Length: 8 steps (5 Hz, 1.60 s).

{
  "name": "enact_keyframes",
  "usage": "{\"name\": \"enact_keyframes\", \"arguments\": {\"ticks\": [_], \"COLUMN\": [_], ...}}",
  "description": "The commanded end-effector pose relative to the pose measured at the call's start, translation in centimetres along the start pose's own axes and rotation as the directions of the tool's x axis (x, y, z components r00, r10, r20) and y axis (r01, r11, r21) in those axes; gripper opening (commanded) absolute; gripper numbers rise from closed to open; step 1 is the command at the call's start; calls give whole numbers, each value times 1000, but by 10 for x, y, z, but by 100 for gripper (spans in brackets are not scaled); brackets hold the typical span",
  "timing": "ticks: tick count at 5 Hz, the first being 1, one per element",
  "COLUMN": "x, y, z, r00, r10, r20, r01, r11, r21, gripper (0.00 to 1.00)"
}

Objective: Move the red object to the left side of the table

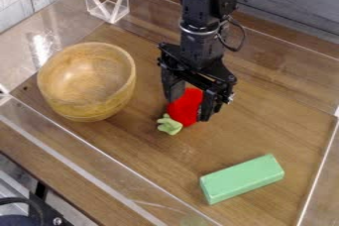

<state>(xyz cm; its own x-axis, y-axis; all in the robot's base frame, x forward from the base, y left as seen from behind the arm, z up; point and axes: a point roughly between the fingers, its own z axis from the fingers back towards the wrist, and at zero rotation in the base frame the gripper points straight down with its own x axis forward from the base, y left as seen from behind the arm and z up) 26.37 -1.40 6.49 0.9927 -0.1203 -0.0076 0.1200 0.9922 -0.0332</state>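
Observation:
The red object, a small red toy strawberry with a pale green leafy cap at its lower left, lies on the brown wood-grain table near the middle. My gripper hangs straight over it, open, with its black fingers standing on either side of the strawberry. The jaws have not closed on the fruit, and its upper part is partly hidden behind the fingers.
A round wooden bowl stands to the left of the gripper. A green rectangular block lies at the front right. A clear angled acrylic stand sits at the back left. Low clear acrylic walls edge the table.

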Motion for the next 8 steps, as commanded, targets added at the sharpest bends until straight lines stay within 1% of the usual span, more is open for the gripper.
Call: {"name": "enact_keyframes", "arguments": {"ticks": [1,4,8], "x": [9,5,1], "y": [3,4,2], "z": [17,14,14], "r00": [997,998,998], "r10": [5,8,7], "r20": [78,69,56], "r01": [-5,-6,-5], "r11": [1000,1000,999], "r21": [2,-23,-37], "gripper": [100,100,100]}}
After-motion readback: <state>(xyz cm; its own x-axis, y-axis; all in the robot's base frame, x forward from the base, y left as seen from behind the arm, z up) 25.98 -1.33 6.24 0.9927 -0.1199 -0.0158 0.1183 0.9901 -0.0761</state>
